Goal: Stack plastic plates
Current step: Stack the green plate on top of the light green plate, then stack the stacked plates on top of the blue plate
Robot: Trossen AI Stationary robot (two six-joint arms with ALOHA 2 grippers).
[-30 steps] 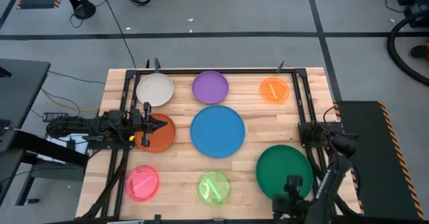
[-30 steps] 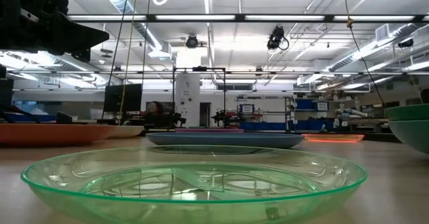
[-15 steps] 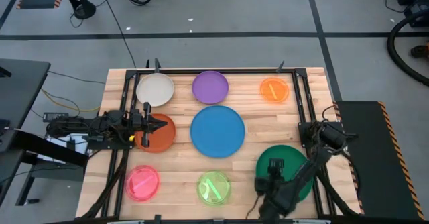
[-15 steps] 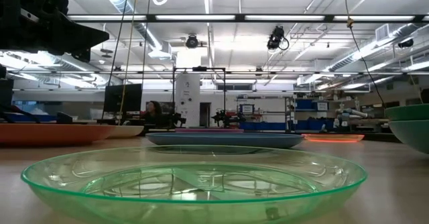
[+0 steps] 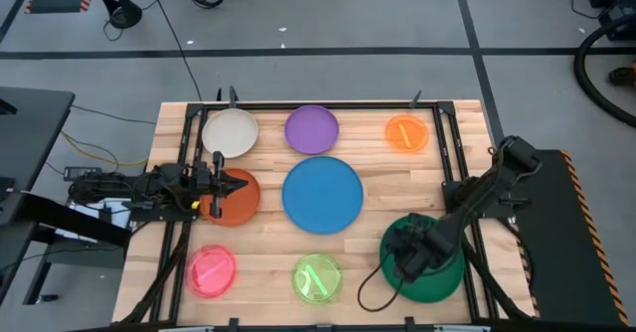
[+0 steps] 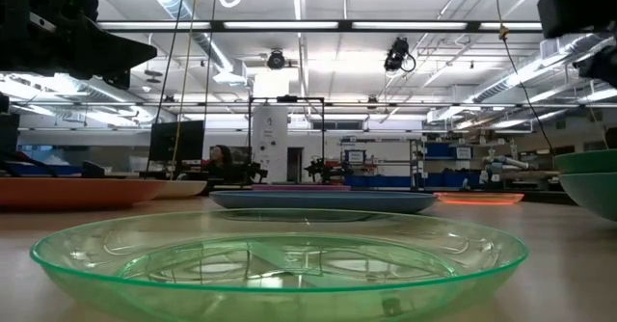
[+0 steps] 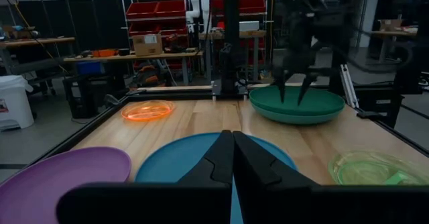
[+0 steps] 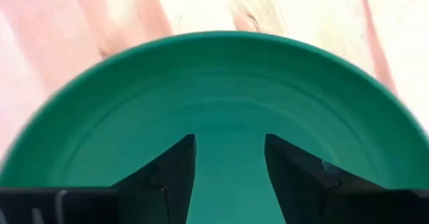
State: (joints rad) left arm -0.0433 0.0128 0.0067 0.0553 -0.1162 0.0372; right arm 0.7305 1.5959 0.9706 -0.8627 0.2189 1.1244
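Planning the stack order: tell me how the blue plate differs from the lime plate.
The blue plate is large and opaque; the lime plate is small and translucent. The blue plate sits mid-table; the lime plate sits at the table's edge near the low camera. Both are round, lie flat on the table, and neither is touched by a gripper.

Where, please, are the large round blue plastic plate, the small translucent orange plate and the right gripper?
large round blue plastic plate [image 5: 323, 195], high view, its centre.
small translucent orange plate [image 5: 406, 132], high view, its centre.
right gripper [image 8: 229, 158], right wrist view, between its fingertips.
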